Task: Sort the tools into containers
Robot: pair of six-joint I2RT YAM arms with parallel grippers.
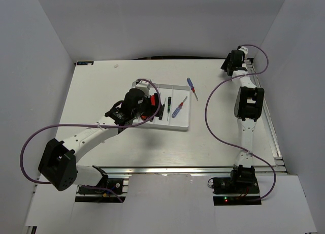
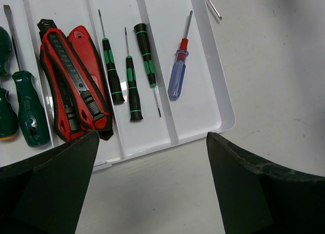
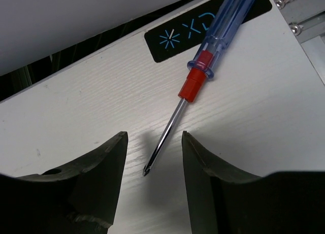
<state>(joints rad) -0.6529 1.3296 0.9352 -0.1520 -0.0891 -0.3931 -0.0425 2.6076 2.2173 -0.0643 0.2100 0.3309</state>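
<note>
The white tray (image 1: 181, 126) lies mid-table. In the left wrist view its compartments (image 2: 214, 94) hold green-handled screwdrivers (image 2: 28, 104), red-and-black utility knives (image 2: 71, 87), three thin dark precision drivers (image 2: 131, 87) and a blue screwdriver (image 2: 176, 76). My left gripper (image 2: 152, 138) is open and empty, above the tray's near edge (image 1: 143, 108). My right gripper (image 3: 154, 137) is open at the far right corner (image 1: 231, 64). The tip of another blue-handled screwdriver (image 3: 210, 51) lies on the table between its fingers. A further blue screwdriver (image 1: 191, 87) lies on the table behind the tray.
A black label (image 3: 203, 21) and a metal rail (image 3: 304, 15) mark the table's far right corner. White walls enclose the table on three sides. The purple cables (image 1: 213, 99) loop beside both arms.
</note>
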